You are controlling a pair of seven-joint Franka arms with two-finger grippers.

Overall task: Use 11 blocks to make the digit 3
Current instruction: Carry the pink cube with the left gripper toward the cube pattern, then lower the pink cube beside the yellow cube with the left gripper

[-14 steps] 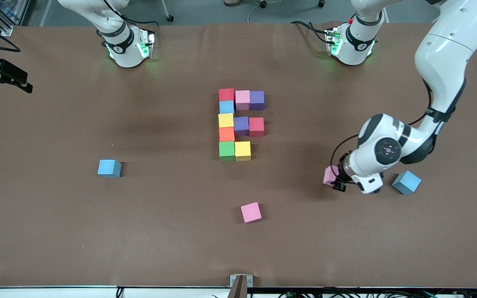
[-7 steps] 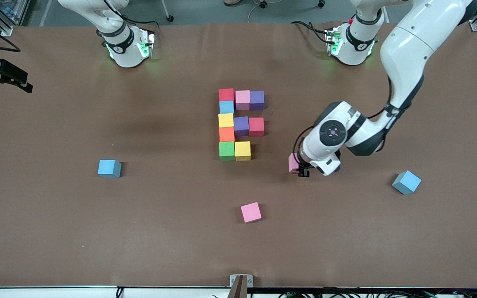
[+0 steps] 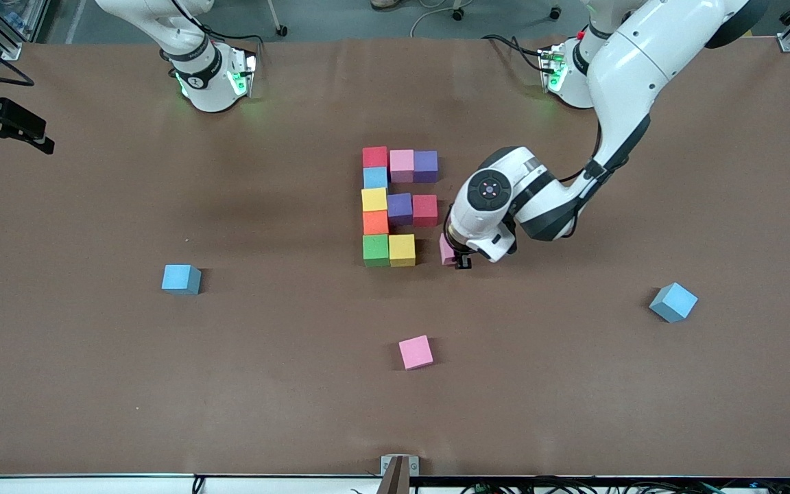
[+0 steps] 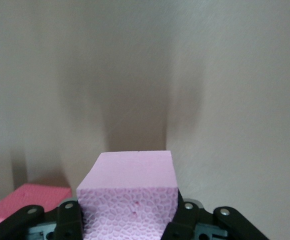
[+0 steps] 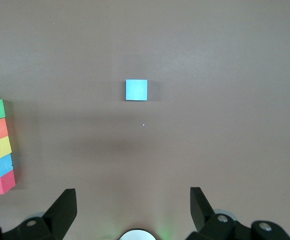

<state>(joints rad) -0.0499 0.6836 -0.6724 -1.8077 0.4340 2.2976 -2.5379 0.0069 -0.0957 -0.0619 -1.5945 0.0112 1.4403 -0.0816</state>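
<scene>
Right now the left pincer point(image 3: 455, 259) is clamped on a pink block point(image 4: 130, 192), holding it over the bench point(image 3: 93, 384) just beside the yellow cube point(image 3: 402, 248) that ends the nearest bar of the unfinished digit 3 point(image 3: 398, 206), whose ten touching cubes sit mid-bench. Around it lie a loose pink cube point(image 3: 415, 352) nearer the front camera, a blue cube point(image 3: 673, 302) toward the left arm's end and another blue cube point(image 3: 181, 278) toward the right arm's end. High above that end the right pincer point(image 5: 133, 210) waits, its fingers point(image 5: 62, 210) spread wide and empty.
</scene>
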